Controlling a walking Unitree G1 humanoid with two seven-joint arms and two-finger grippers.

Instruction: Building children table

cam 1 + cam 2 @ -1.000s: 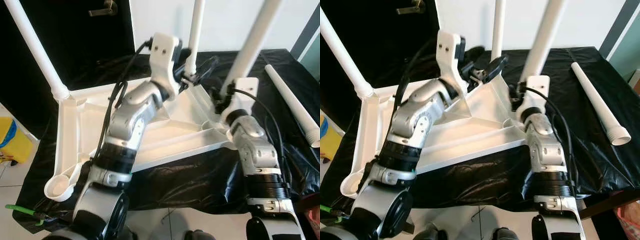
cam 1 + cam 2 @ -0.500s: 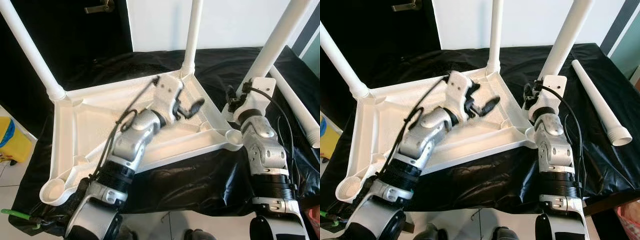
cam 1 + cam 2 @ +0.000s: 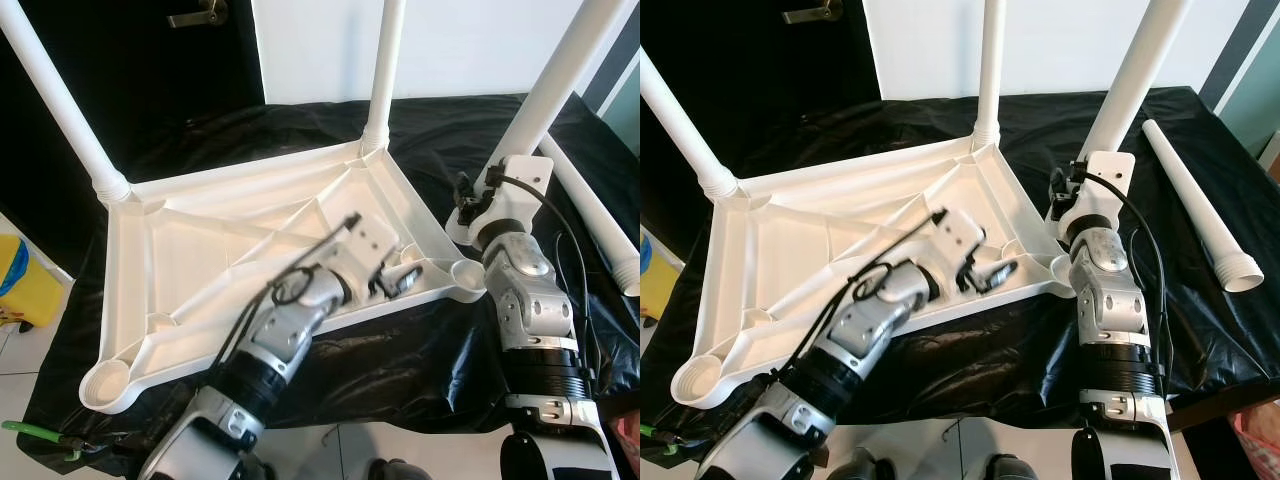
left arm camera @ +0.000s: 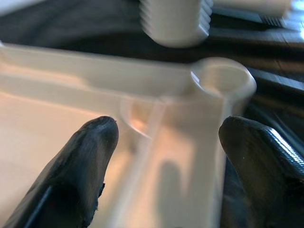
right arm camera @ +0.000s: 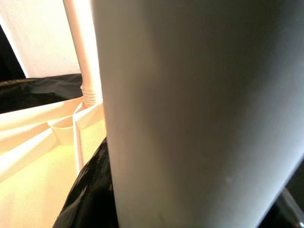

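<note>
A white moulded-plastic table top point(image 3: 200, 250) is lying upside down on a crinkled black plastic sheet point(image 3: 420, 380), with two round white legs point(image 3: 385, 70) standing screwed into its far corners and two ring-shaped sockets point(image 3: 108, 378) sitting empty at the near corners. The right gripper point(image 3: 470, 195) is holding a third leg point(image 3: 550, 75) tilted beside the near right socket, though I cannot tell how its fingers are set, while a fourth leg point(image 3: 595, 225) is lying loose on the sheet to the right. The left gripper point(image 4: 166, 137) is hovering over the ribbed underside near that socket, fingers spread wide and holding nothing.
</note>
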